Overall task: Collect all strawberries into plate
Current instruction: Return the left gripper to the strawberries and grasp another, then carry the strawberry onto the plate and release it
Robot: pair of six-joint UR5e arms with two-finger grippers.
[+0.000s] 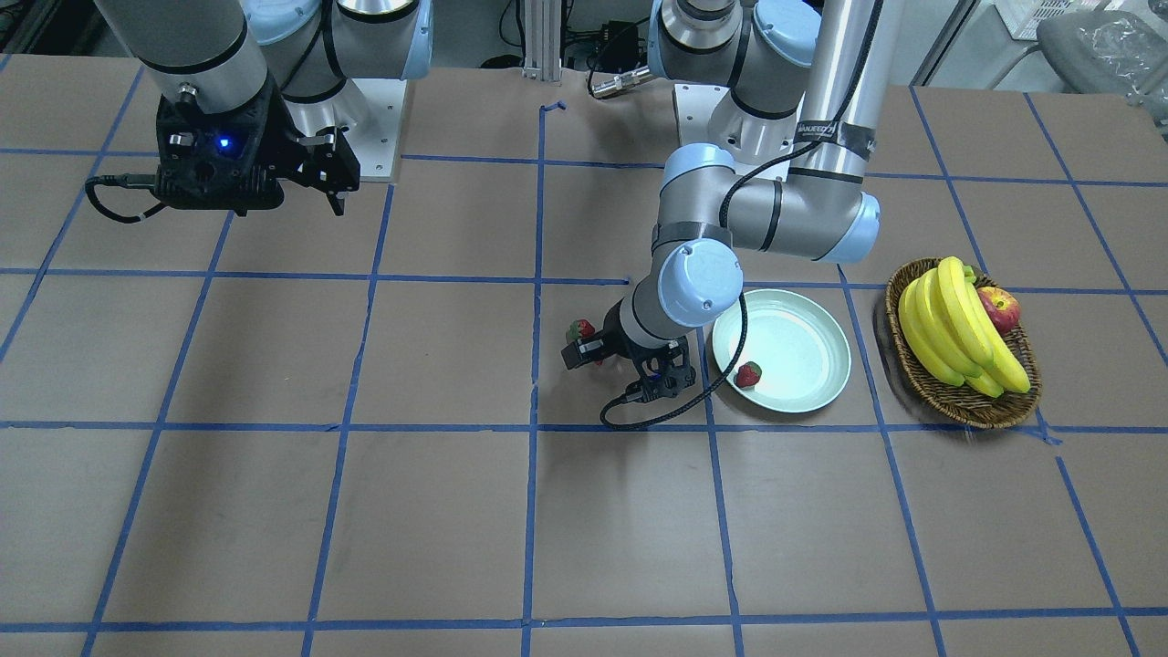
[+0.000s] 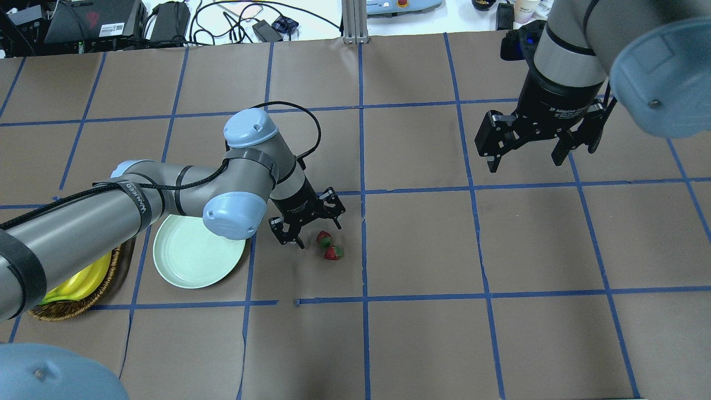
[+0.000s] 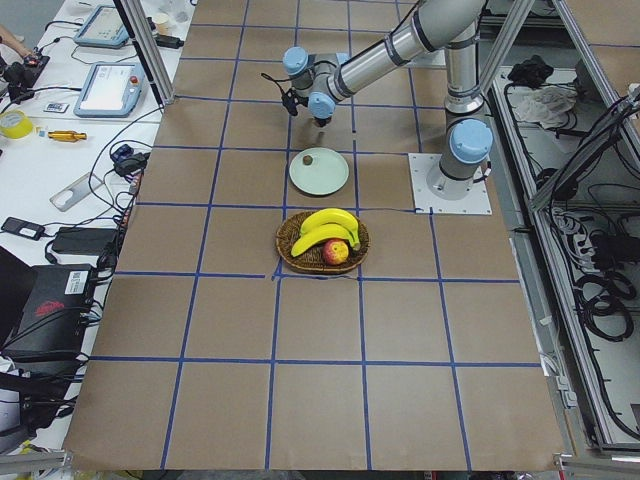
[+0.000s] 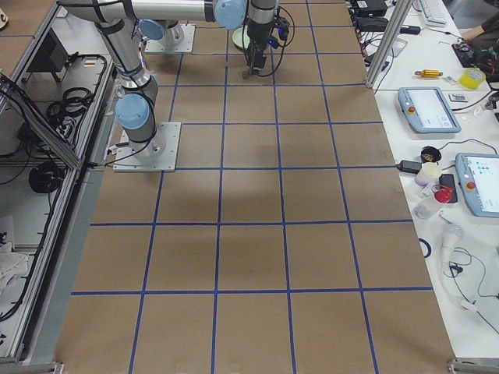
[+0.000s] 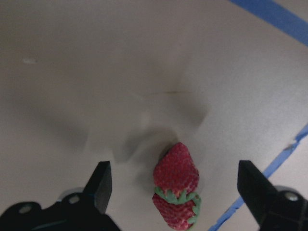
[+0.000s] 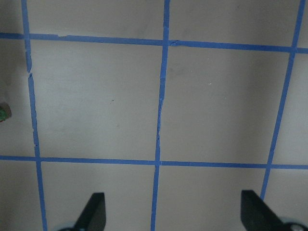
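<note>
Two strawberries [image 2: 324, 239] lie touching near the worktop's [image 2: 422, 344] middle; the left gripper [image 2: 319, 233], on a sharply bent arm [image 2: 166, 194], hangs low over them, fingers spread. Beside them toward the left edge sits the plate [image 2: 189, 261]; the front-facing and left views show a third strawberry [image 1: 748, 374] in it, hidden overhead by the arm. Farther out, the right gripper [image 2: 523, 164] hovers high, fingers apart.

wicker basket [image 1: 965, 406], bananas [image 1: 954, 324], apple [image 1: 1000, 307], taped table [image 1: 365, 511]

Round, glossy mint-green plate [image 1: 798, 347] right of centre in the front-facing view, one red, green-capped strawberry [image 1: 748, 374] inside by its lower-left rim, second strawberry [image 2: 324, 239] and third strawberry [image 2: 333, 253] touching, outside the plate, mid-overhead view.
</note>
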